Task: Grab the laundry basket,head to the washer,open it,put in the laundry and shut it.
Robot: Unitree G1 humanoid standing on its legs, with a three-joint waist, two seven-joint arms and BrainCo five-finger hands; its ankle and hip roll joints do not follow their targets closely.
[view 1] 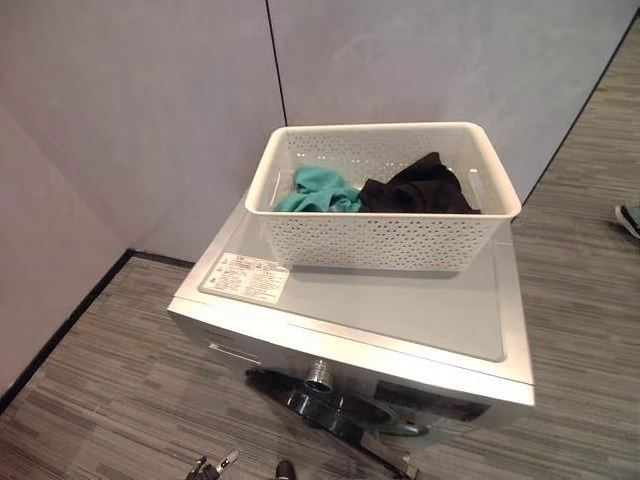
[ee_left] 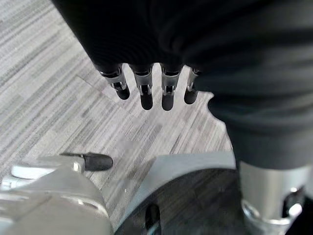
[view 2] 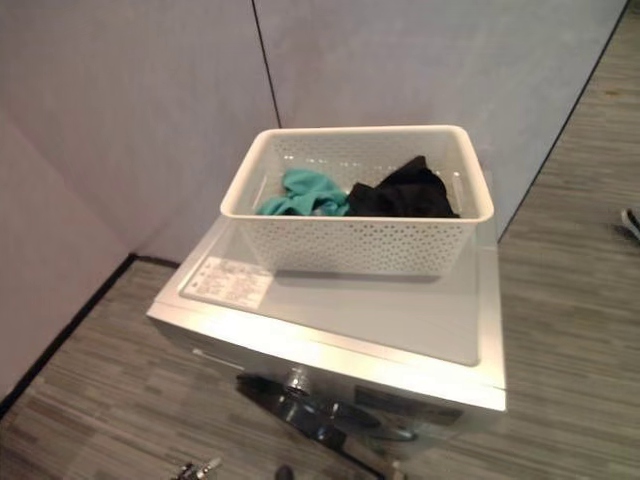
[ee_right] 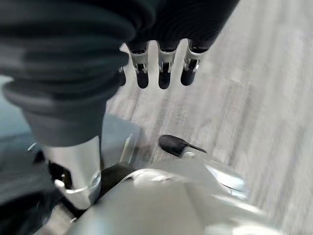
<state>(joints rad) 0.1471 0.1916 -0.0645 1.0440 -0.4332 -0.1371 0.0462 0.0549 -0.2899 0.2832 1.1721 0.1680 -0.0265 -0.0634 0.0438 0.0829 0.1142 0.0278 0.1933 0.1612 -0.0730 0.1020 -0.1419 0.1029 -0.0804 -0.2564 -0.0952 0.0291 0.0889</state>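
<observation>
- Left hand (ee_left: 146, 88), seen in its own wrist view, hangs over the floor with its fingers (ee_left: 167, 95) straight and relaxed, thumb (ee_left: 95, 161) apart, holding nothing.
- Right hand (ee_right: 161, 73) in its wrist view is the same: silver dark-tipped fingers (ee_right: 188, 73) loosely extended, thumb (ee_right: 173, 144) set apart, nothing in its grasp.
- Grey striped wood-look plank floor (view 1: 110, 400) runs under everything, meeting pale grey panel walls (view 1: 130, 110) along a dark skirting line; the walls form a corner behind the machine.
- One silver front-loading washing machine (view 1: 350, 350) stands in that corner, with a flat grey top, a white label sheet (view 1: 245, 278) on its near left part, and a dark round door (view 1: 330, 405) low on its front, standing open.
- One white perforated plastic laundry basket (view 1: 380, 240), rectangular with a rolled rim, sits on the washer's top toward the back.
- Two garments lie inside it: one teal cloth (view 1: 318, 192) on the left, one black cloth (view 1: 420, 188) on the right, touching each other.
- A person's shoe (view 1: 628, 218) shows at the far right edge of the floor.
</observation>
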